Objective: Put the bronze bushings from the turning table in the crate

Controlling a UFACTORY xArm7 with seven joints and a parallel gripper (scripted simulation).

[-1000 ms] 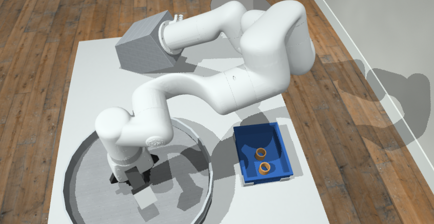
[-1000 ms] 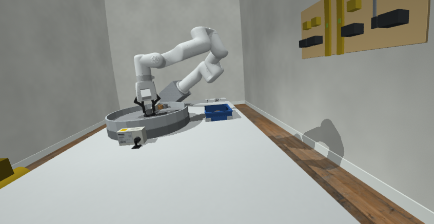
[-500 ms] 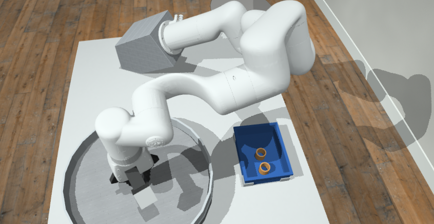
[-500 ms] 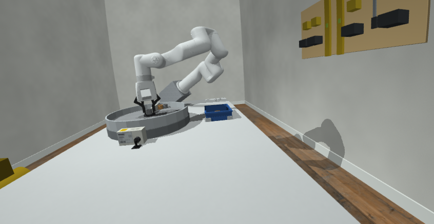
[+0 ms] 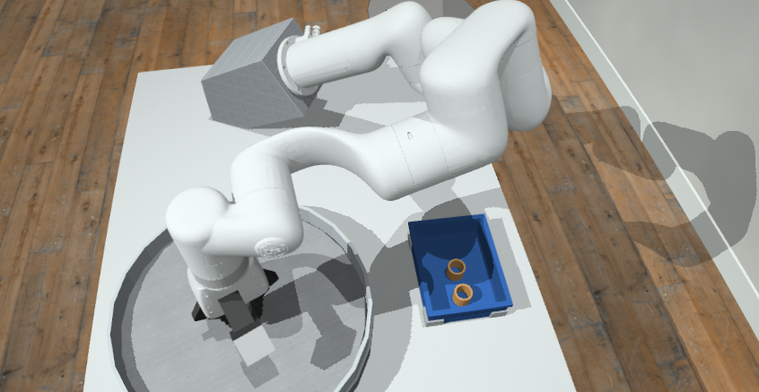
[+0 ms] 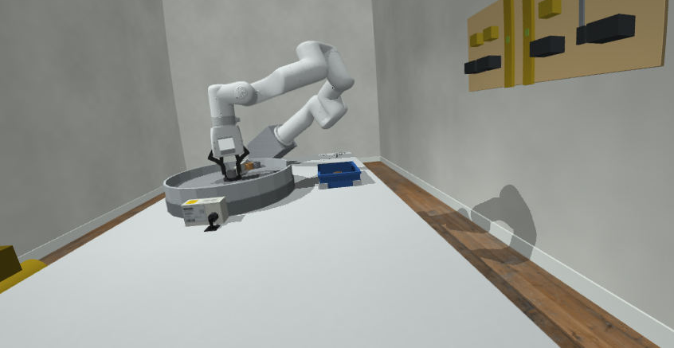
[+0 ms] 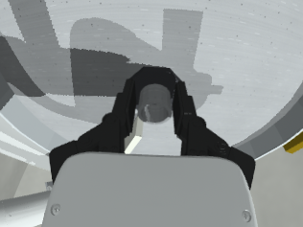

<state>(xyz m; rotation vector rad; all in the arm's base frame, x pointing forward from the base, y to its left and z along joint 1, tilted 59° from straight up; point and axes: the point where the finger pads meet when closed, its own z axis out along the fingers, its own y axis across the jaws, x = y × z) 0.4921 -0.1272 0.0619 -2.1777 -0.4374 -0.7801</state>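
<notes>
My gripper (image 5: pixel 228 315) stands low over the middle of the grey turning table (image 5: pixel 297 331), pointing straight down. In the wrist view a grey steel bushing (image 7: pixel 154 102) stands upright on the table between the black fingers. The fingers sit slightly apart from its sides, so the gripper is open around it. A bronze bushing (image 6: pixel 249 165) lies on the table just behind the gripper (image 6: pixel 230 172). The blue crate (image 5: pixel 457 269) to the right holds two bronze bushings (image 5: pixel 456 267) (image 5: pixel 462 294).
The turning table has a raised rim (image 6: pixel 230 190). A small beige box with a black knob (image 6: pixel 204 210) stands in front of it. The arm's grey base block (image 5: pixel 254 74) is at the back of the white table. The crate (image 6: pixel 338 174) stands apart from the rim.
</notes>
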